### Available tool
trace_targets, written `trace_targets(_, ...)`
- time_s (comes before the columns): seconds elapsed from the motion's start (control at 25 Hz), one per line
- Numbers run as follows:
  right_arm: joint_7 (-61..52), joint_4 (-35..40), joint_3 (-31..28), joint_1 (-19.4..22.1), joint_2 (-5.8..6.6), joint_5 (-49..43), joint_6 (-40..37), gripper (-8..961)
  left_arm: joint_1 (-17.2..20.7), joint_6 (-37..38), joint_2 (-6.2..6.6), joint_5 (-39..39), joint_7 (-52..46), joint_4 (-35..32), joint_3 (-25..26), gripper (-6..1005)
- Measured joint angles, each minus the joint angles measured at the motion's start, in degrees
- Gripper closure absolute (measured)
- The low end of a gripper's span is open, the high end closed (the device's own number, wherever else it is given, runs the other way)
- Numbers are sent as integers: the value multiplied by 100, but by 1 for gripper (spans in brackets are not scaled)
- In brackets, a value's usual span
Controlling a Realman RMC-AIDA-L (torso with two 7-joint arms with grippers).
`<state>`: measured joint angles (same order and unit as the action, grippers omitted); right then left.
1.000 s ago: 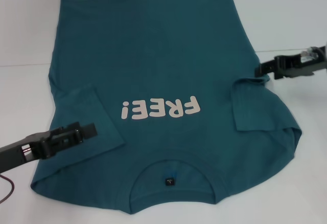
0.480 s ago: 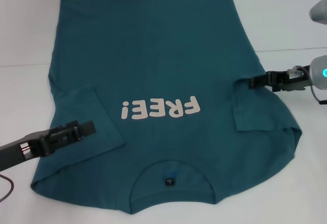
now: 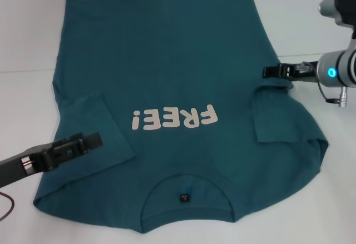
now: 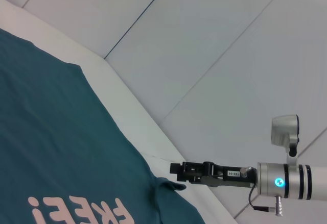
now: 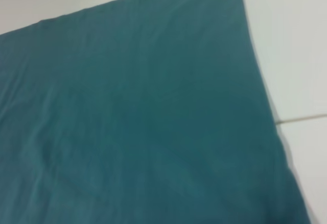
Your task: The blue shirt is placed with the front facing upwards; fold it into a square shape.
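— Where did we find the blue shirt?
— Flat on the white counter, lettering up, both sleeves folded inward.
— And the tools?
— Left tool over the left sleeve, right tool at the right edge; we couldn't tell whether either was open or closed.

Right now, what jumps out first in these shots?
The blue shirt fills most of the table, front up, collar toward the robot, pale FREE! lettering across the chest and both sleeves folded in. The right gripper sits at the shirt's right edge just above the folded sleeve, and the left gripper lies over the folded left sleeve.
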<state>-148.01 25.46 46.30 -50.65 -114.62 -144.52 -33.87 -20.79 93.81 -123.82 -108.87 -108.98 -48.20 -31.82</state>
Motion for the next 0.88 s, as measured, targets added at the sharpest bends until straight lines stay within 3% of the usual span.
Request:
trace_targets(0.12,-5,18,24,-56,3,0,-141,147,-2,-40,5,-1,-3,12,1,84)
trace_targets(0.44,-268,384,-33,53,239,78,-1525,146,-70,-63,15,-2,-12,12,0,84)
trace_targets(0.88,-302,472,-13,159,243,123,-1856,147,-109,-126,-2,-2,-22,39,-25,84)
